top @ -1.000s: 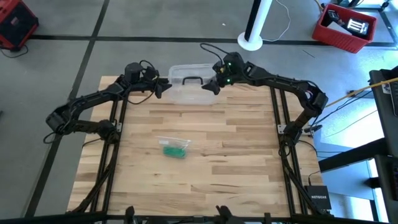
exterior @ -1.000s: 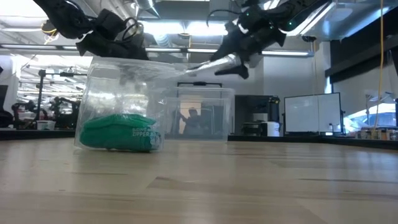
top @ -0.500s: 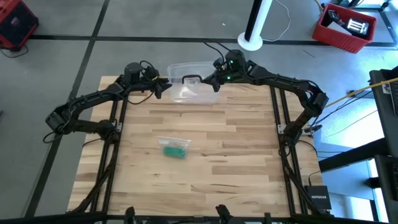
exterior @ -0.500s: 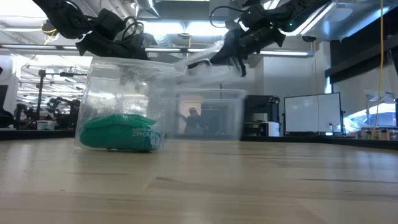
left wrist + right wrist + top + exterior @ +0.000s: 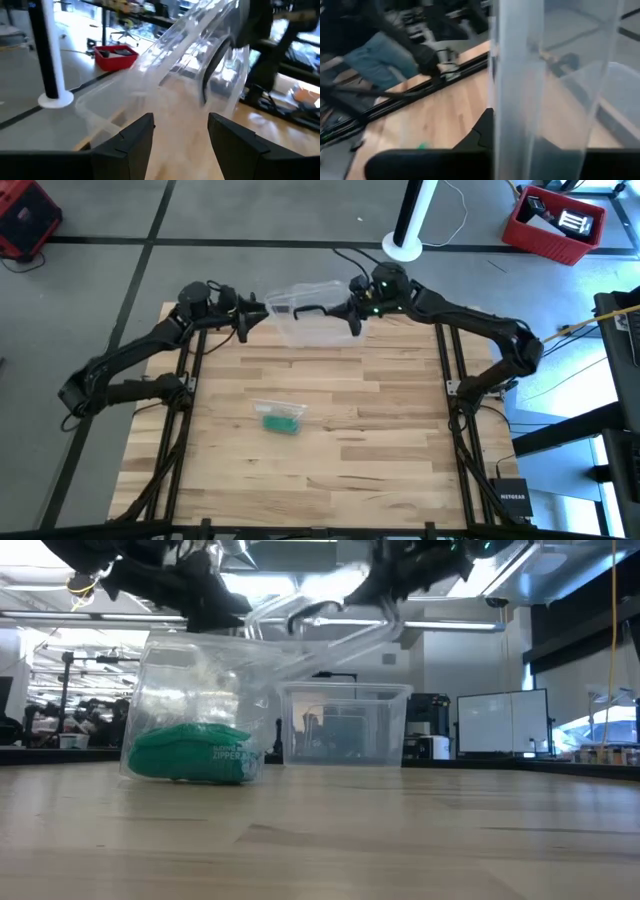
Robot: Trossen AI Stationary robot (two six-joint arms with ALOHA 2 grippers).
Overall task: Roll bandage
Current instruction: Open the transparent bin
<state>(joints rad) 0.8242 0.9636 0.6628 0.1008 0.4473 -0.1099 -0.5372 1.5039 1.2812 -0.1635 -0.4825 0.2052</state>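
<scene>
The right claw is shut on the edge of the clear lid and tips it up off the box at the back of the desk. The left claw waits just beside the box with its fingers partly open and holds nothing. The bandage lies in its clear bag, well in front of the box, so I think the lid should go up slowly and be set down away from the bag.
</scene>
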